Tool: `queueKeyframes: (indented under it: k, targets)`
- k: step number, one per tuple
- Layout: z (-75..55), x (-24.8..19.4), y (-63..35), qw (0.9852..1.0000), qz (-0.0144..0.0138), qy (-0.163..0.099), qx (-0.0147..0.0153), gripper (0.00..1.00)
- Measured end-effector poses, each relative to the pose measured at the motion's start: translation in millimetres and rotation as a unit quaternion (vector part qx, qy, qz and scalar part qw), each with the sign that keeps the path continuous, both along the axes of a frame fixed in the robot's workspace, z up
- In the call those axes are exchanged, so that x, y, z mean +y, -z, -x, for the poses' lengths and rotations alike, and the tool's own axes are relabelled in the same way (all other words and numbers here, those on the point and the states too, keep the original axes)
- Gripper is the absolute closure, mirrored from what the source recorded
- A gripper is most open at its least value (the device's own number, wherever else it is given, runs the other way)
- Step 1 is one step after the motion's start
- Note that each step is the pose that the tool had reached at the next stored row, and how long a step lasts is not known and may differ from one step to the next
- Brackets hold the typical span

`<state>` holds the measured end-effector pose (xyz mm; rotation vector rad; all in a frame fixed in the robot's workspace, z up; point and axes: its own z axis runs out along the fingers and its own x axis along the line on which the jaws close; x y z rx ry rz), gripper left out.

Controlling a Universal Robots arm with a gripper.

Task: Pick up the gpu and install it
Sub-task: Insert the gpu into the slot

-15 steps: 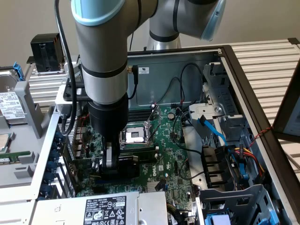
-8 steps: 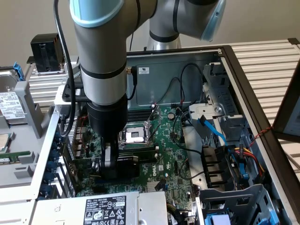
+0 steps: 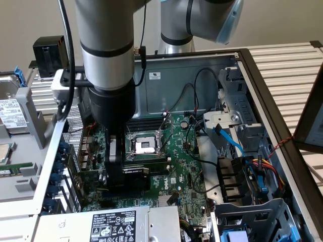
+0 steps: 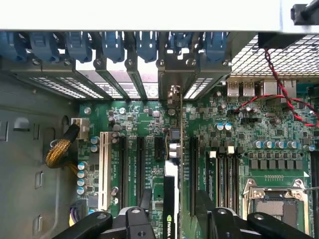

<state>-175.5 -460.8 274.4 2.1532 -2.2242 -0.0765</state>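
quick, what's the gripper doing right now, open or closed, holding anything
Gripper: open, fingers either side of the gpu, which stands upright on the motherboard.

Matt black plastic gpu (image 4: 169,209) shroud, glossy green motherboard (image 4: 249,134), dull grey metal case (image 3: 186,80)

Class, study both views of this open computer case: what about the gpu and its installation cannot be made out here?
- Exterior view: the end effector and arm cover part of the gpu; its slot contact is hidden.
- Wrist view: the gpu shows edge-on, cut off by the picture's edge; whether it is fully seated cannot be told.
- Wrist view: the fingers stand either side of the card; contact cannot be judged.
- Finer motherboard printing is too small to read.
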Motion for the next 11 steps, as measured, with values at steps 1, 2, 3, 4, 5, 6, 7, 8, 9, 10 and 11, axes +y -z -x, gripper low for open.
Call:
queueKeyframes:
  k: [1,2,3,4,5,6,7,8,9,10,11]
  targets:
    - [0.0,0.0,-4.3,1.0,-0.0001,0.0,-0.0001,0.52]
    - [0.0,0.0,-9.0,1.0,-0.0001,0.0,0.0,0.52]
    - [0.0,0.0,-13.8,1.0,0.0001,0.0,0.0,0.52]
    - [0.0,0.0,-18.2,1.0,-0.0001,0.0,-0.0001,0.52]
    - [0.0,0.0,-22.9,1.0,0.0,0.0,0.0,0.52]
    - [0.0,0.0,-27.1,1.0,0.0,0.0,0.0,0.52]
    - [0.2,0.0,-31.8,1.0,0.0,0.0,-0.0001,0.52]
    - [0.3,0.0,-32.6,1.0,0.0002,0.0,0.0,0.52]
    - [0.4,-0.2,-32.5,1.0,0.0001,0.0,-0.0001,0.52]
    - [0.4,-0.2,-32.5,1.0,0.0,0.0,-0.0001,0.52]
    - [0.4,-0.1,-32.5,1.0,0.0,0.0,-0.0001,0.52]
